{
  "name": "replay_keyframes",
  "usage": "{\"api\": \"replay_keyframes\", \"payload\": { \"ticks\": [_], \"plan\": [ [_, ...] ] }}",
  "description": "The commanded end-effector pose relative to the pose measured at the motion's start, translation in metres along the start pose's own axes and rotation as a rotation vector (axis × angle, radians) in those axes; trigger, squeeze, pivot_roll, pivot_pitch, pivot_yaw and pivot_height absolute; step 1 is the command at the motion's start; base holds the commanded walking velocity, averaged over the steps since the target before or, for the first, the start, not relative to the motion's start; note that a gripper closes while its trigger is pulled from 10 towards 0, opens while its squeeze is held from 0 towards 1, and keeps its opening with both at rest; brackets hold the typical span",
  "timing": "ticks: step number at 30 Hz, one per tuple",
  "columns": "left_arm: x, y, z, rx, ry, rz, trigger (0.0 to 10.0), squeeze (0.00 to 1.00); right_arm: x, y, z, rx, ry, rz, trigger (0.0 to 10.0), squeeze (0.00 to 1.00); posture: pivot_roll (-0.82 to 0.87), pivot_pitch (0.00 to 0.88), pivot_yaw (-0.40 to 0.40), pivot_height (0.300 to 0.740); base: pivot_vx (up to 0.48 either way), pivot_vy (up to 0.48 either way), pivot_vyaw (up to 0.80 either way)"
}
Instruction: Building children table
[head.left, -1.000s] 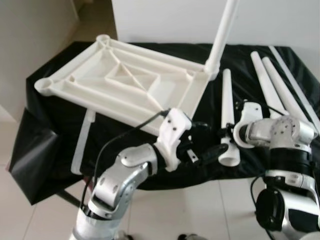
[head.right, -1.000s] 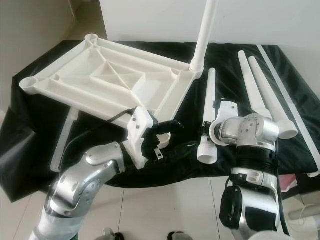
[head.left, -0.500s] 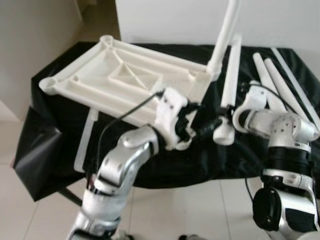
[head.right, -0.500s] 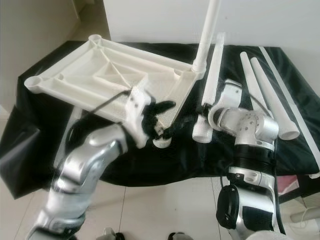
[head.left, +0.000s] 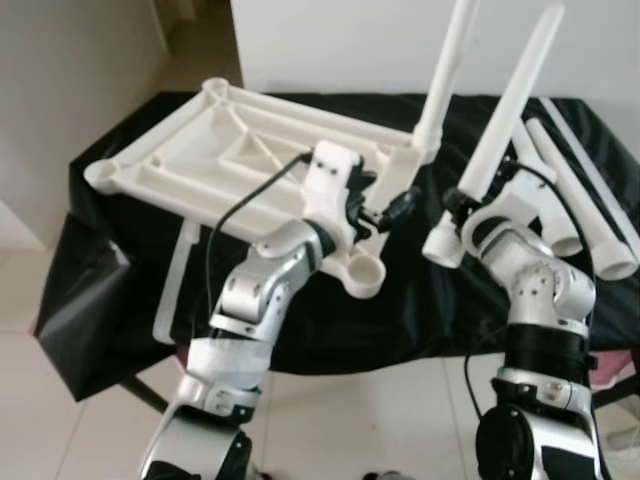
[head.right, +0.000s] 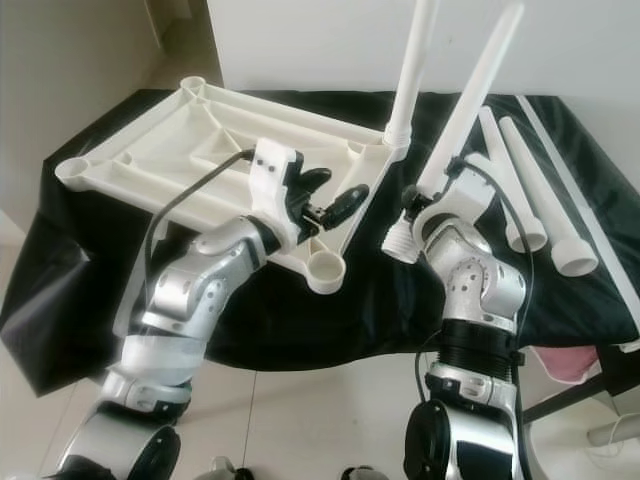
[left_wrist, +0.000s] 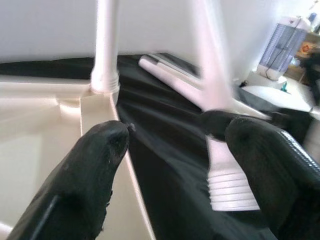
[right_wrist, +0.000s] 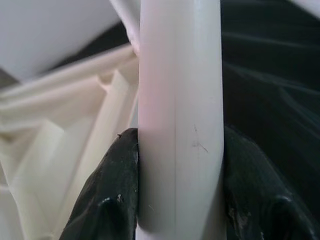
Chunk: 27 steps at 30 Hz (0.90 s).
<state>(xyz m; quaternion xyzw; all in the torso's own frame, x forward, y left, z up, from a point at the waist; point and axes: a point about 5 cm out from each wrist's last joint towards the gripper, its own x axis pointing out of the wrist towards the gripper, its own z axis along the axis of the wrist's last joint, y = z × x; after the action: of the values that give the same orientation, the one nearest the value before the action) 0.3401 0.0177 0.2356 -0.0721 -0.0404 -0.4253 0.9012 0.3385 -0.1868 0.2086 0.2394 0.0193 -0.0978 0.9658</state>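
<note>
Right gripper (head.right: 437, 190), at frame centre-right, pinches my white plastic table leg (head.right: 470, 110), which tilts up toward the top edge. Left gripper (head.right: 333, 196), fingers spread, hovers over the upturned white ribbed plastic tabletop (head.right: 150, 160) at upper left, which rests on the black cloth-covered table (head.right: 400, 300).

The white plastic tabletop (head.left: 250, 170) lies upside down on the desk, ribs up, one leg (head.left: 445, 65) already standing upright in its far right corner socket. My right pincer (right_wrist: 175, 190) clamps a second white leg (head.left: 505, 110), tilted, threaded end down, just beside the tabletop's near right corner socket (head.left: 365, 280). More legs (head.left: 575, 200) lie flat right of the tabletop.
</note>
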Motion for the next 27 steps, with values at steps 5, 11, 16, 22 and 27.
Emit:
{"api": "replay_keyframes", "payload": {
  "ticks": [5,11,16,22,27],
  "plan": [
    [0.009,0.028,-0.006,-0.158,0.075,0.245,10.0,0.0,-0.011,0.01,0.0,-0.015,-0.156,0.097,10.0,0.0,-0.11,0.012,0.025,0.74,0.0,0.0,0.0],
    [0.008,0.05,-0.009,-0.144,0.095,0.378,10.0,0.0,-0.025,0.015,-0.003,-0.028,-0.244,0.254,10.0,0.0,-0.11,0.0,0.019,0.74,0.0,0.0,0.0],
    [0.009,0.056,-0.004,-0.036,0.079,0.387,10.0,0.0,-0.035,0.022,-0.008,-0.043,-0.267,0.358,10.0,0.0,-0.1,0.0,0.004,0.74,0.0,0.0,0.0],
    [0.015,0.054,0.004,0.106,0.064,0.375,10.0,0.0,-0.042,0.028,-0.016,-0.061,-0.255,0.441,10.0,0.0,-0.09,0.0,-0.007,0.74,0.0,0.0,0.0],
    [0.023,0.048,0.012,0.167,0.055,0.332,10.0,0.0,-0.047,0.034,-0.026,-0.111,-0.225,0.535,10.0,0.0,-0.09,0.0,-0.012,0.74,0.0,0.0,0.0]
  ]
}}
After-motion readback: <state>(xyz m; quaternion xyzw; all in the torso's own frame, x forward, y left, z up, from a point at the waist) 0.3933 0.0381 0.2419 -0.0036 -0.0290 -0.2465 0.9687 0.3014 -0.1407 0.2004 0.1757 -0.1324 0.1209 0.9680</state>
